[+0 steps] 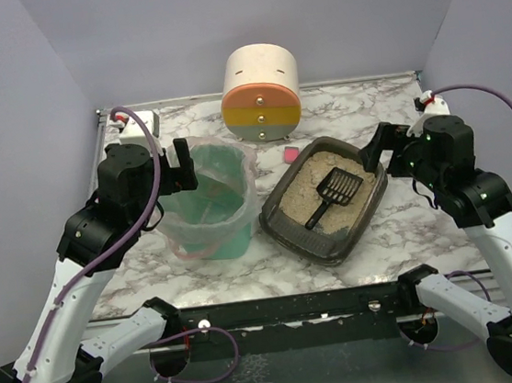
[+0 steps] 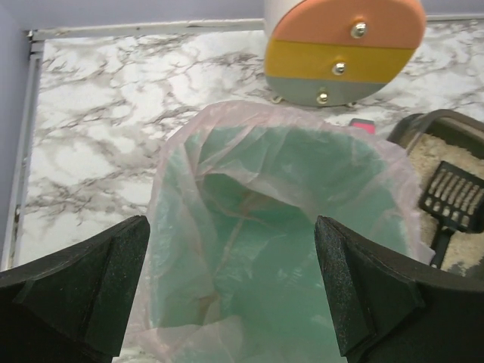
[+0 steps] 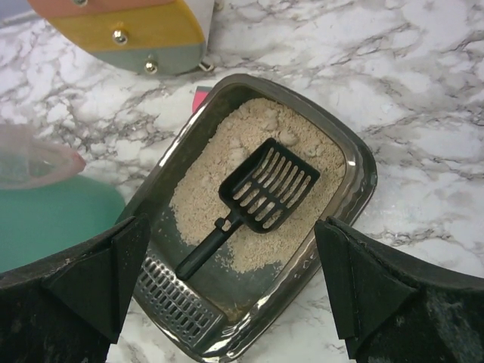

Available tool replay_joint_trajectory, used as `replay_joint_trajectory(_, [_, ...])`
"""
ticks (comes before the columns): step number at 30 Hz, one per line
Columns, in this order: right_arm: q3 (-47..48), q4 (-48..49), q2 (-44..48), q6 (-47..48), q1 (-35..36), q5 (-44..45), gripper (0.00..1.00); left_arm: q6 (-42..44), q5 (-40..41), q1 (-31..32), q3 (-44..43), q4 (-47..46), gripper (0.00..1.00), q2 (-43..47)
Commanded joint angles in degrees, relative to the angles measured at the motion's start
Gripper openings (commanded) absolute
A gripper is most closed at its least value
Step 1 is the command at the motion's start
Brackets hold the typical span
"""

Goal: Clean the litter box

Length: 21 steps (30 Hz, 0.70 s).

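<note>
The marble-patterned table (image 1: 349, 112) filled the workspace, with grey walls around it. Seen from the top camera, the left arm (image 1: 103, 227) reached in from 8 o'clock and the right arm (image 1: 479, 203) from 4 o'clock. The left gripper (image 1: 182, 166) hung beside the bin's 9 o'clock rim with its jaws spread wide and nothing between them. The right gripper (image 1: 376, 147) hovered just off the tray's 2 o'clock corner, its jaws likewise wide apart and holding nothing.

The litter box (image 1: 283, 228), a shallow dark grey tray, sat on the table slightly toward 3 o'clock from the centre. It was turned so that its long axis ran from 7 to 1 o'clock. Beige litter (image 1: 315, 177) covered most of its floor, thinner toward the 7 o'clock end, where the right wrist view showed a ribbed metal strip (image 3: 174, 306).

The green bin (image 1: 216, 242), lined with a clear bag, stood upright at the tray's 9 o'clock, close beside it. Whether the two touched could not be told.

The cream, orange and yellow cylinder (image 1: 262, 94) lay on its side at the table's 12 o'clock edge, its striped face toward the arms.

A black slotted scoop (image 1: 333, 194) rested on the litter, head toward 1 o'clock and handle toward 7 o'clock.

A small pink object (image 1: 291, 154) lay on the table between cylinder and tray, just off the tray's 11 o'clock corner.
</note>
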<state>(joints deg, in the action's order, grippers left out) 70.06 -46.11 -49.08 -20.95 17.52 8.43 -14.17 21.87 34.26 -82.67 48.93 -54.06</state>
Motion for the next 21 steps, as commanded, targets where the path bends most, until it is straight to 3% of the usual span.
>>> replay_joint_trajectory(1, [-1.48, -1.16, -0.91, 2.3, -0.2, -6.23, 0.98, -1.34, 8.64, 0.19, 2.09, 2.91, 0.99, 0.43])
replay_joint_trajectory(12, [-10.47, 1.96, -2.96, -2.34, 0.14, -17.34, 0.94, -3.66, 12.85, 0.19, 7.49, 2.76, 0.99, -1.18])
replay_joint_trajectory(21, [-15.1, 5.46, -4.44, -10.3, 8.07, -12.01, 0.93, -3.01, 12.64, 0.19, 7.98, 1.61, 0.99, -2.39])
